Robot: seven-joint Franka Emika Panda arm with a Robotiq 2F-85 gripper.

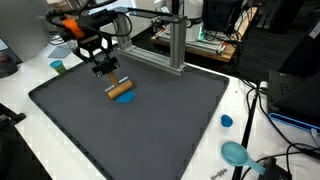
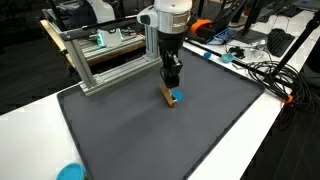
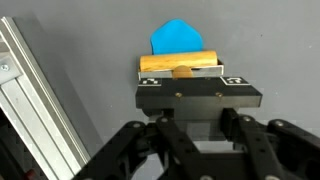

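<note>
Wooden roller [image 3: 178,64] pinched between the fingers of the gripper [image 3: 190,84], high over the dark mat [image 1: 160,120] above a blue piece [image 3: 178,38]; grasp seemingly made, lifting apparently already done.

— Where do the outer cameras stand?
— Both sit high and set back. They look down across the dark mat [image 1: 150,130] [image 2: 150,140] from different sides, and the metal frame [image 1: 175,45] [image 2: 100,60] runs along its far edge in each.
— And the wrist camera?
— It is close in, looking past the gripper [image 3: 190,80] at the wooden roller [image 3: 180,64], which all three views share.
</note>
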